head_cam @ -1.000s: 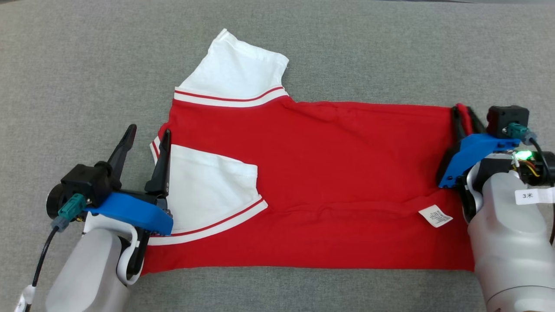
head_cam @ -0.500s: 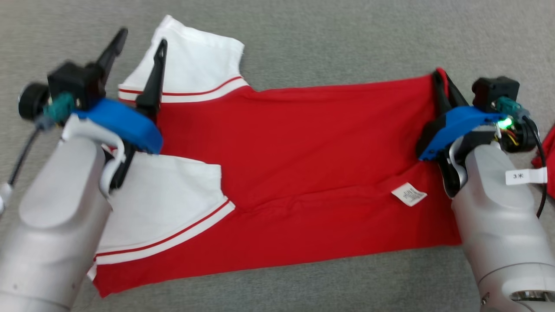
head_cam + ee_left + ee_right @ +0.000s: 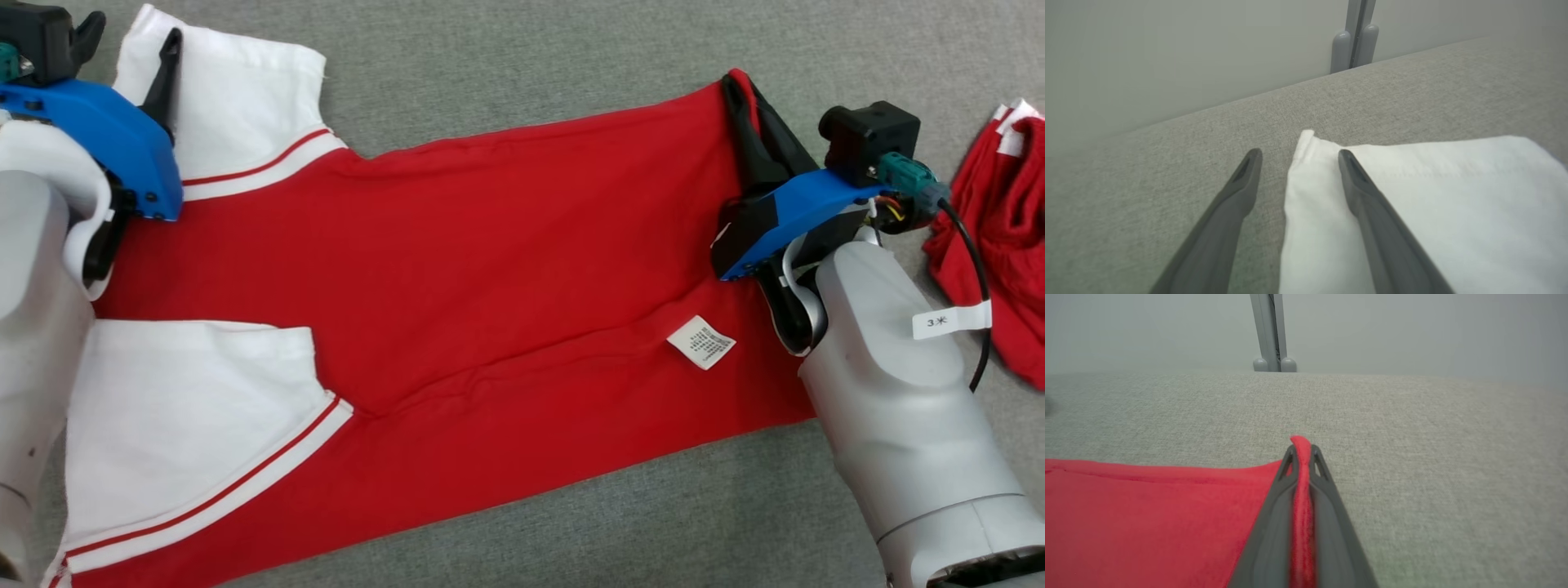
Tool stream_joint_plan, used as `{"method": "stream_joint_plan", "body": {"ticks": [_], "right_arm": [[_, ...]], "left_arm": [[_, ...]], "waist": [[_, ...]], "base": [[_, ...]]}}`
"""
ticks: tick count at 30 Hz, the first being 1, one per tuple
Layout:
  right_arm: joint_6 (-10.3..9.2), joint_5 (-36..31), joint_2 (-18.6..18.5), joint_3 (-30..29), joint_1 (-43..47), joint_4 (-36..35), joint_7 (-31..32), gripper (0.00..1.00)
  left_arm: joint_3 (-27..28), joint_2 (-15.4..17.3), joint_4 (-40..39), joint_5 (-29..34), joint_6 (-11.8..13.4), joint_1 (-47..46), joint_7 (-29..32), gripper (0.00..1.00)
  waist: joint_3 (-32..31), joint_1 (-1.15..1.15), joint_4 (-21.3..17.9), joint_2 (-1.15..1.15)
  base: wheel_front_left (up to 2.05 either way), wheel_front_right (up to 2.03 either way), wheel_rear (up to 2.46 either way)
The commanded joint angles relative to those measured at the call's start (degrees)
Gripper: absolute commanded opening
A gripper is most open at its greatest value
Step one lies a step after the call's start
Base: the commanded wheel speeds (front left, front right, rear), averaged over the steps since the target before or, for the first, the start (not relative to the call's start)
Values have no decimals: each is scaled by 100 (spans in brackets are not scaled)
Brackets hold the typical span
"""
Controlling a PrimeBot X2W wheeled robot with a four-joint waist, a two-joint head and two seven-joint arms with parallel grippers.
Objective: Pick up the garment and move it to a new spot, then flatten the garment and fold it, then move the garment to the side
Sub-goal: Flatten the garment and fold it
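Note:
A red garment (image 3: 490, 269) with white sleeves lies spread on the grey cloth surface (image 3: 531, 65). My right gripper (image 3: 737, 88) is shut on its far right corner. In the right wrist view a ridge of the red garment (image 3: 1147, 514) is pinched between the right gripper (image 3: 1301, 451) fingers. My left gripper (image 3: 131, 41) is open at the far white sleeve (image 3: 237, 90). In the left wrist view the left gripper (image 3: 1299, 157) straddles the white sleeve (image 3: 1433, 196) edge, one finger over the cloth, the other over the grey surface.
A second red heap of cloth (image 3: 996, 212) lies at the right edge. A white care label (image 3: 700, 341) sticks up from the garment near my right arm. A grey wall with a post (image 3: 1269, 335) bounds the far side.
The head camera has shifted right. My right gripper has closed on the garment's corner. My left gripper has moved from the near sleeve to the far sleeve, staying open.

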Motion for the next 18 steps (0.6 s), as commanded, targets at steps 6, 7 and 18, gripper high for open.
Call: {"method": "stream_joint_plan", "body": {"ticks": [6, 7, 18], "right_arm": [[1, 124, -29, 146, 53, -235, -20, 0], [1, 109, -28, 124, 52, -253, -20, 0], [1, -432, -34, -654, 152, -339, -21, 0]], "left_arm": [[-368, 52, 218, -312, 14, -80, 10, 6], [-441, 47, 215, -343, 14, -57, -26, 0], [-720, 40, -25, -553, 14, -286, -1177, 0]], "waist": [[98, -1, -77, -1], [104, -1, -59, -1], [-38, -1, 378, -1]], "base": [[0, 0, 0], [0, 0, 0], [0, 0, 0]]}}
